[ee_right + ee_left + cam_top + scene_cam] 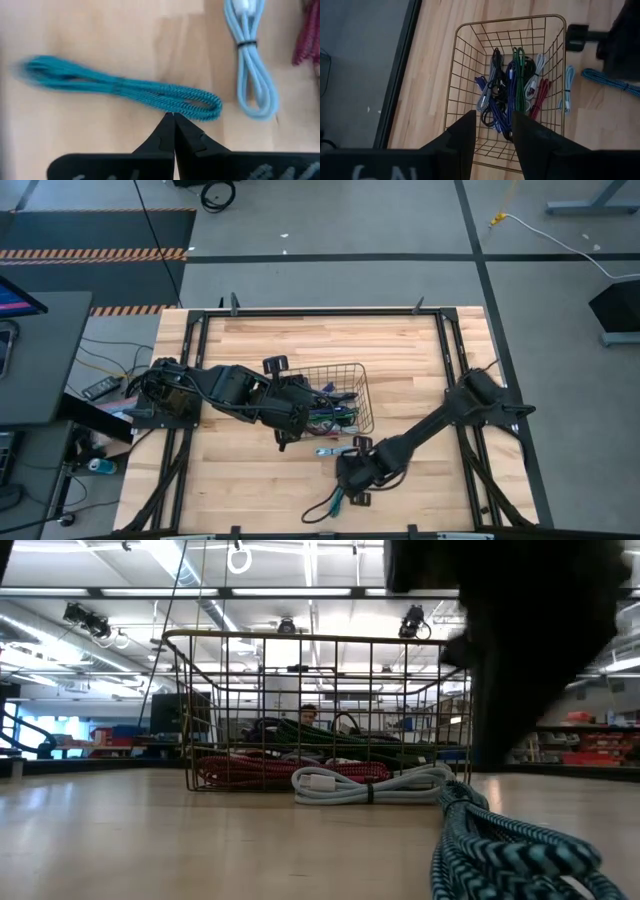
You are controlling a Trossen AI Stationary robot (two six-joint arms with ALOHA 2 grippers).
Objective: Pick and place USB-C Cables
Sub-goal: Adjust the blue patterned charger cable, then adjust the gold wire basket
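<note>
Wire basket: set mid-table on the wooden table. From above, its contents are seen as a tangle of coloured cables, partly hidden by the left arm. In the left wrist view, separate bundled cables are made out inside: purple, black, green, grey-white and a maroon one.

Pale blue cable: laid on the wood just outside the basket; in the low view it is seen in front of the basket wall.

Teal cable: laid on the table nearer the front edge, apart from the basket.

Left gripper: held over the basket, fingers partly parted, nothing between them.

Right gripper: fingers pressed together, tips just beside the teal cable's looped end, nothing gripped.
</note>
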